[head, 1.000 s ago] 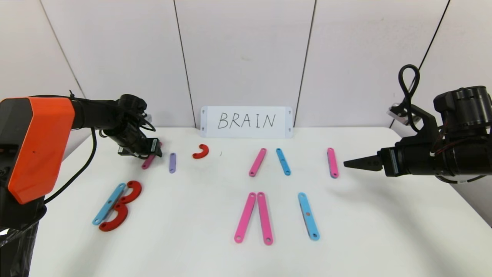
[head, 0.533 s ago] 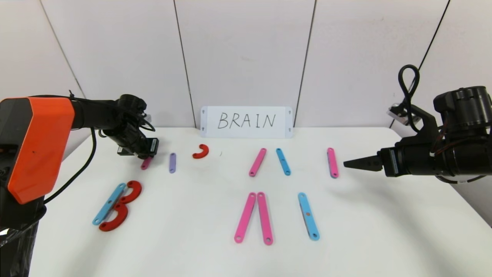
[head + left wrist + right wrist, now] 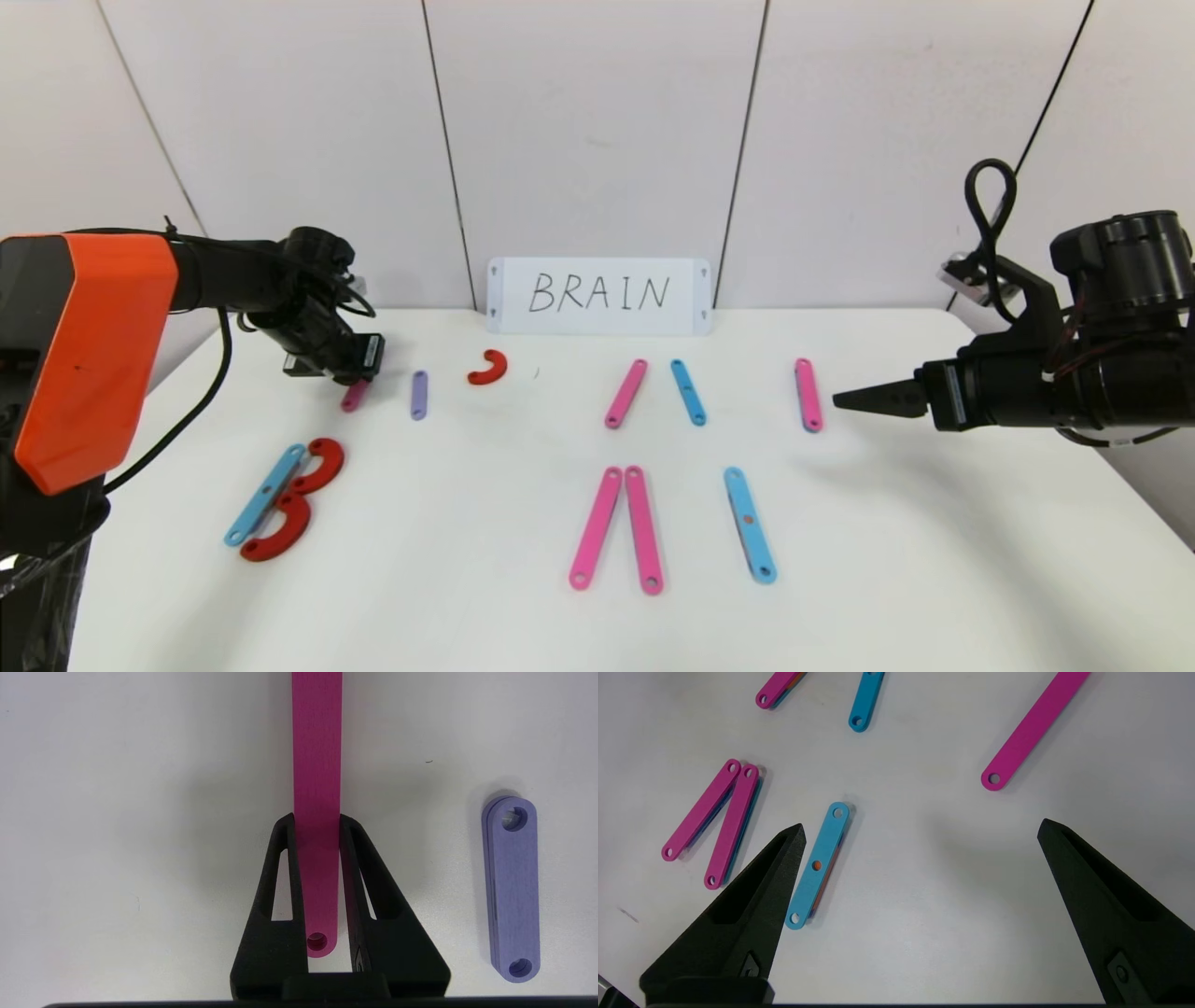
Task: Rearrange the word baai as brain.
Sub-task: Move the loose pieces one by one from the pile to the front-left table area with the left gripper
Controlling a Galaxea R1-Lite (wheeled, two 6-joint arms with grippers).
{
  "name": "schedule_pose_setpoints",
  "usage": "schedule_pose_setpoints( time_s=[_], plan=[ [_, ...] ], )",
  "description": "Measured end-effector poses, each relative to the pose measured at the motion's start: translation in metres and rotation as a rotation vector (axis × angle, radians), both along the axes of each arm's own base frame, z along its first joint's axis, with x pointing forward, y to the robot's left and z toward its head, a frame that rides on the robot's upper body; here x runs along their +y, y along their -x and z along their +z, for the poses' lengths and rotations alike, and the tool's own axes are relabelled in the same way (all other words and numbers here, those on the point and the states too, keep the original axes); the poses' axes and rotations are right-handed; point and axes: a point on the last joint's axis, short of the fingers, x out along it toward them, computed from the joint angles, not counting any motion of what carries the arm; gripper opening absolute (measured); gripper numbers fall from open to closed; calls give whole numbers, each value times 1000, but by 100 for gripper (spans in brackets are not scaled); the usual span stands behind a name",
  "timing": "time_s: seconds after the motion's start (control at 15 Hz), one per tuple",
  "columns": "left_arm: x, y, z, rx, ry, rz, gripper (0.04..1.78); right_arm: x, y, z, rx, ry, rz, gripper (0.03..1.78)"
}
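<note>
My left gripper is at the back left of the table, shut on the end of a dark pink strip. In the left wrist view both fingers press the sides of the strip. A purple strip lies just beside it, also in the left wrist view. A red curve lies further right. A B made of a blue strip and two red curves lies at the front left. My right gripper hovers open at the right, over bare table.
The white BRAIN card leans on the back wall. A pink strip, a blue strip and another pink strip lie in the middle row. Two long pink strips and a long blue strip lie nearer the front.
My left gripper has closed on the dark pink strip. The right arm has barely moved.
</note>
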Motion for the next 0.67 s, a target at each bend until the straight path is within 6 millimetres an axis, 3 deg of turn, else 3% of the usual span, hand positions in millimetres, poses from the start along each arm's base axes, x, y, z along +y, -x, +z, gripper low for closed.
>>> schedule_pose_setpoints(
  time_s=[0.33, 0.67],
  plan=[
    [0, 8, 18, -23, 29, 37, 28, 2, 1, 0, -1, 0, 6, 174],
    [-15, 37, 55, -49, 48, 29, 28, 1, 3, 1, -4, -1, 6, 174]
  ],
)
